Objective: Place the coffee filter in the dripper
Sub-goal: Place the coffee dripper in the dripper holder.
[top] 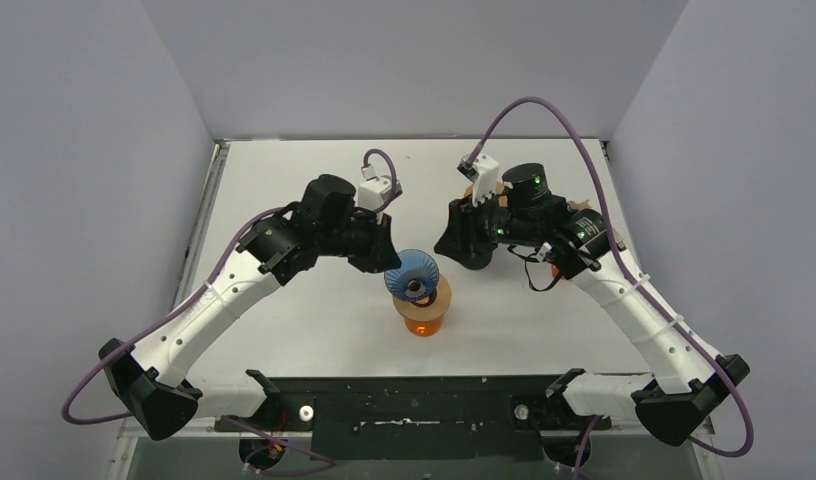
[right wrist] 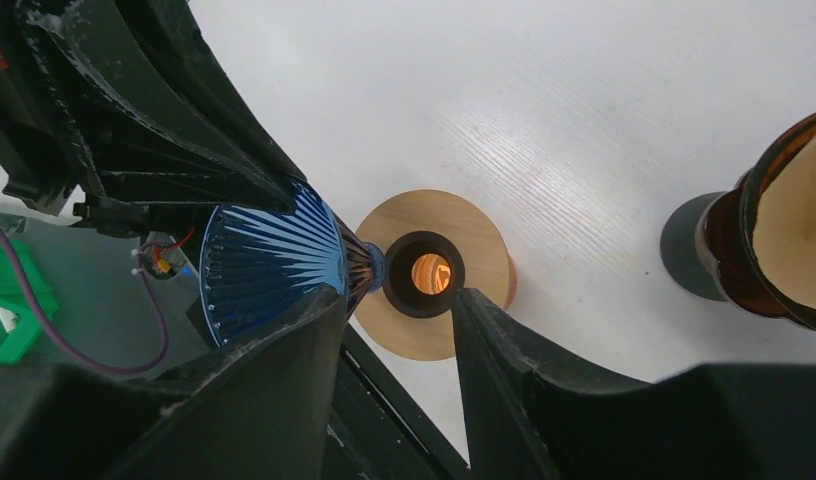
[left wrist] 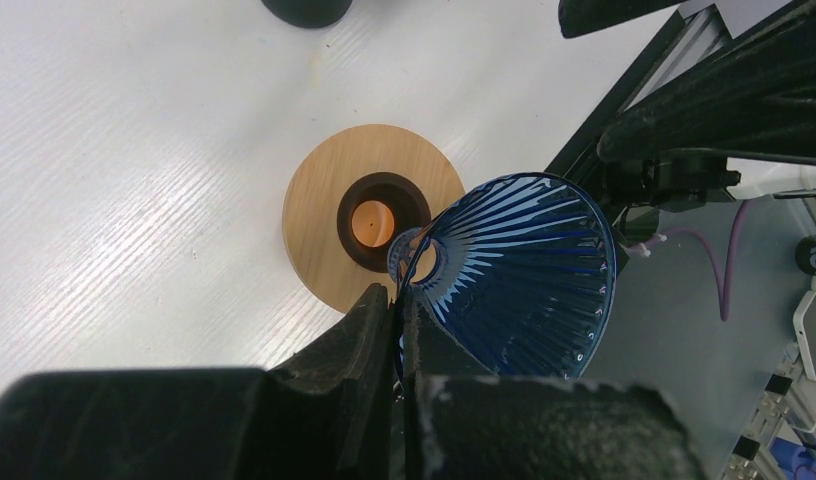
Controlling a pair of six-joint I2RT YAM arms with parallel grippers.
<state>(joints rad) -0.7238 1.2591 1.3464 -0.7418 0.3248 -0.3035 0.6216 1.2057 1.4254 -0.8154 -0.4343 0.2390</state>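
Left fingers clamp the blue ribbed cone dripper; right fingers stand open, empty. You have yet to insert the cream paper filter.

— Colours by my black left gripper?
— I see a translucent blue dripper, pale ribs fanning out. Beyond it is a tan wooden disc with a black ring and orange centre.
— And my right gripper?
— To its right, an amber-brown jar, a cream filter and a white, fine-lined table.

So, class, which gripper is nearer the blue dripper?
Left. The left gripper has its jaws shut on the dripper at its rim; the right gripper hangs open beside it.
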